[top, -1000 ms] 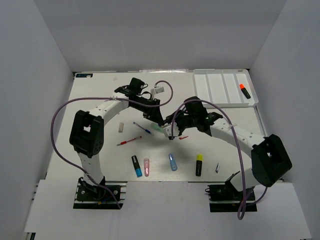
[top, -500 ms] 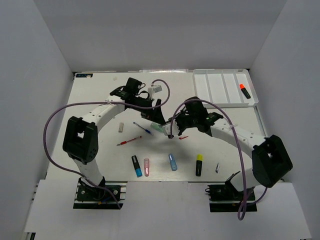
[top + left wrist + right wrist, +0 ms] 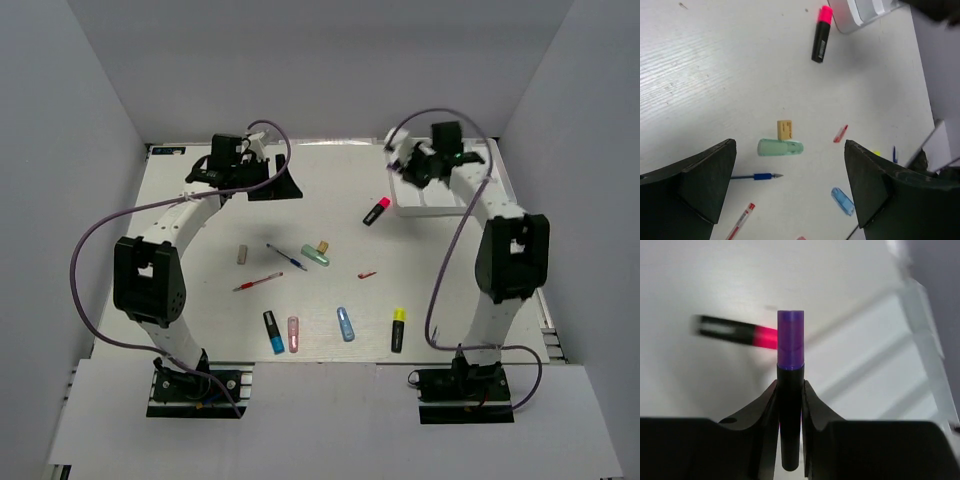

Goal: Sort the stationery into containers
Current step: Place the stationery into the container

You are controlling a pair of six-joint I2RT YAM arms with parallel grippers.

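A pink highlighter (image 3: 376, 211) lies beside the tray (image 3: 430, 204). The right gripper (image 3: 790, 387) pinches a purple-capped marker (image 3: 790, 340) (not made out from overhead). The left gripper (image 3: 788, 150) gapes empty.

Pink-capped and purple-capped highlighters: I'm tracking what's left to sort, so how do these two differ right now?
Cap colour: the pink-capped highlighter has a pink cap, the purple-capped highlighter a purple one. Pose: the pink-capped one lies flat on the table beside the tray; the purple-capped one is off the table, clamped in the right gripper. Both have stubby black bodies.
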